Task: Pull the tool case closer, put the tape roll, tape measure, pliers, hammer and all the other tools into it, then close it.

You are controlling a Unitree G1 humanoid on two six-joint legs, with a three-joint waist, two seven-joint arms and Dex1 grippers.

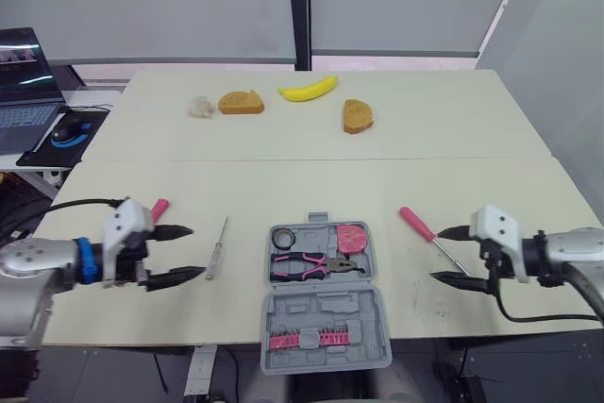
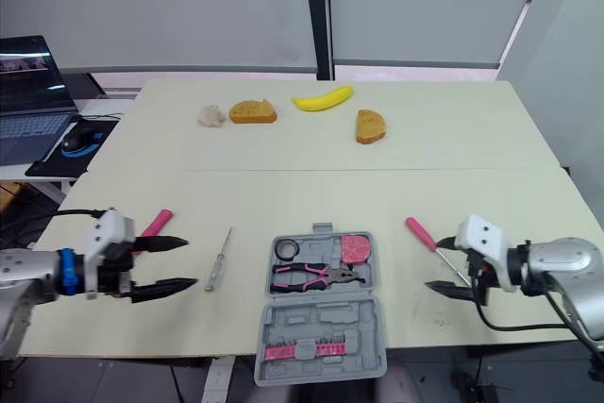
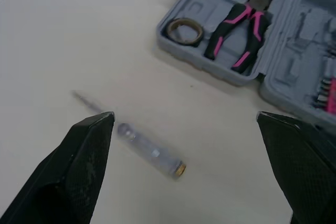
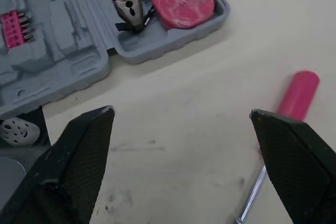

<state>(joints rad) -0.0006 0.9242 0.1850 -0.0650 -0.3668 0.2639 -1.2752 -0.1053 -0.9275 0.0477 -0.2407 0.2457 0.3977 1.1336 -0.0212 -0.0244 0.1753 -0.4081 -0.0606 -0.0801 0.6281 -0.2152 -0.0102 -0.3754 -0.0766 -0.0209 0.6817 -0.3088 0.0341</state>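
The grey tool case [image 1: 326, 313] lies open near the table's front edge. In its tray are a tape roll [image 1: 283, 236], a pink tape measure [image 1: 352, 237] and pink-handled pliers [image 1: 311, 266]. Left of the case lies a clear-handled screwdriver [image 1: 217, 247], and my left gripper [image 1: 196, 251] hangs open just left of it, holding nothing. A pink handle [image 1: 159, 208] pokes out behind that gripper. Right of the case lies a pink-handled screwdriver [image 1: 420, 226], its shaft running between the fingers of my open right gripper [image 1: 436, 254]. In the left wrist view the clear screwdriver [image 3: 149, 150] lies between the fingers [image 3: 79, 166].
At the far side of the table are a banana [image 1: 309, 90], two bread pieces [image 1: 241, 102] [image 1: 357, 115] and a small white lump [image 1: 199, 107]. A laptop [image 1: 24, 92] and a mouse [image 1: 68, 127] sit on a side desk at the left.
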